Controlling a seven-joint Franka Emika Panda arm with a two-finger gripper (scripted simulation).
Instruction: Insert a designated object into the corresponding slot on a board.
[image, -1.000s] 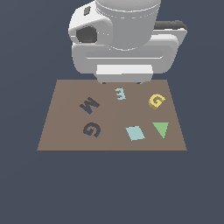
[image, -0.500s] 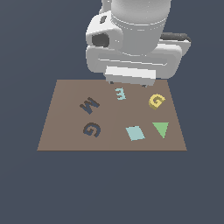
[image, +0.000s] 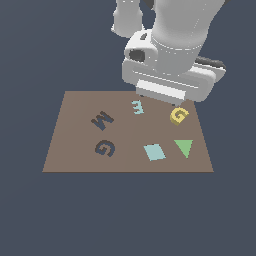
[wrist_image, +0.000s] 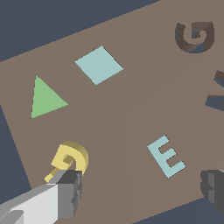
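The yellow G block (image: 178, 115) lies on the brown board (image: 75, 150) near its far edge, toward the exterior view's right. The dark G-shaped slot (image: 105, 148) is on the board's other side, near the front, empty. In the exterior view the arm's hand (image: 170, 85) hangs over the board's far edge, just behind the G, and hides the fingers. In the wrist view my gripper (wrist_image: 142, 181) is open and empty, above the board (wrist_image: 131, 109). One finger (wrist_image: 68, 194) overlaps the edge of the yellow G (wrist_image: 70, 158). The G slot (wrist_image: 194, 36) is far across the board.
A light-blue E (image: 137, 107) lies beside the yellow G and, in the wrist view (wrist_image: 166, 156), between my fingers. A dark M recess (image: 102, 120), a light-blue square (image: 154, 152) and a green triangle (image: 184, 147) are also on the board.
The arm has moved toward the exterior view's right and a little lower, from above the board's far middle to just behind the yellow G. The shapes have not moved.
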